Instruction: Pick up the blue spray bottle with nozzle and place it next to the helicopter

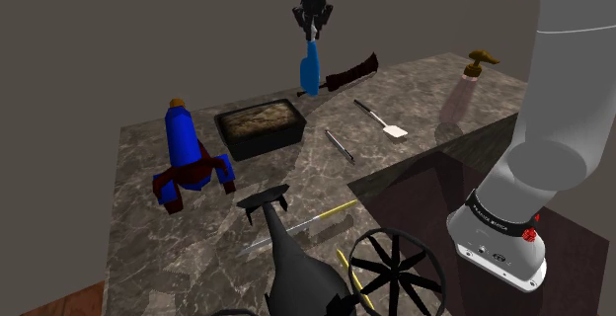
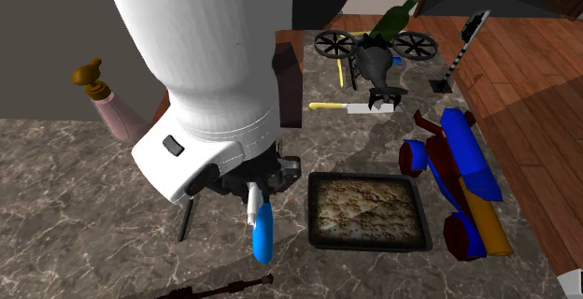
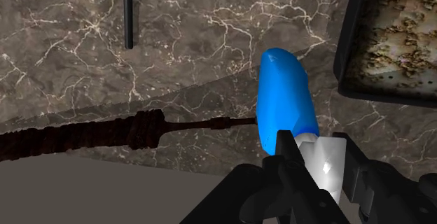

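One hand (image 1: 312, 36) clasps the white nozzle of the blue bottle (image 1: 309, 72), which hangs upright over the worktop's (image 1: 415, 82) far edge in the shoulder view, seemingly clear of the surface. To carry it well, I judge: hold the grip firm, travel high enough to pass the tray (image 1: 261, 126) and pen (image 1: 339, 144), then lower beside the helicopter (image 1: 291, 265) at the near end, clear of its rotors. Counted: two bottles, one helicopter, one tray, one rocket (image 1: 183, 146) at the shoulder view's left, one pump bottle (image 1: 466, 87), one spatula (image 1: 383, 121), one pen, one dark stick (image 1: 350, 70).
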`<state>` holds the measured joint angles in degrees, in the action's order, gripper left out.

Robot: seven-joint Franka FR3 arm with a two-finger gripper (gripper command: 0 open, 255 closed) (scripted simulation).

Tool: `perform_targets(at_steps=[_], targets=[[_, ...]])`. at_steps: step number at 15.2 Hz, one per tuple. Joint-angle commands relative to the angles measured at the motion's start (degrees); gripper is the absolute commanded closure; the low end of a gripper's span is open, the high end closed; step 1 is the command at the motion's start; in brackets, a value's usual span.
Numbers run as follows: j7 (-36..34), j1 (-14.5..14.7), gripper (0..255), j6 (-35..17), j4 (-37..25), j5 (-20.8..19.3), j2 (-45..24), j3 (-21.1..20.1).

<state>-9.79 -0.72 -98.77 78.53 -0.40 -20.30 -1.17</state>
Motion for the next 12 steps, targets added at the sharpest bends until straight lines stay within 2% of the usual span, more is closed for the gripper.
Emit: perform_targets(at_steps=[1, 12], targets=[[-0.08, 0.07, 255, 1.60, -1.70, -0.01, -0.10, -0.03], [-0.08, 0.15, 255, 11.47, -14.08, -0.06, -2.62, -0.04]])
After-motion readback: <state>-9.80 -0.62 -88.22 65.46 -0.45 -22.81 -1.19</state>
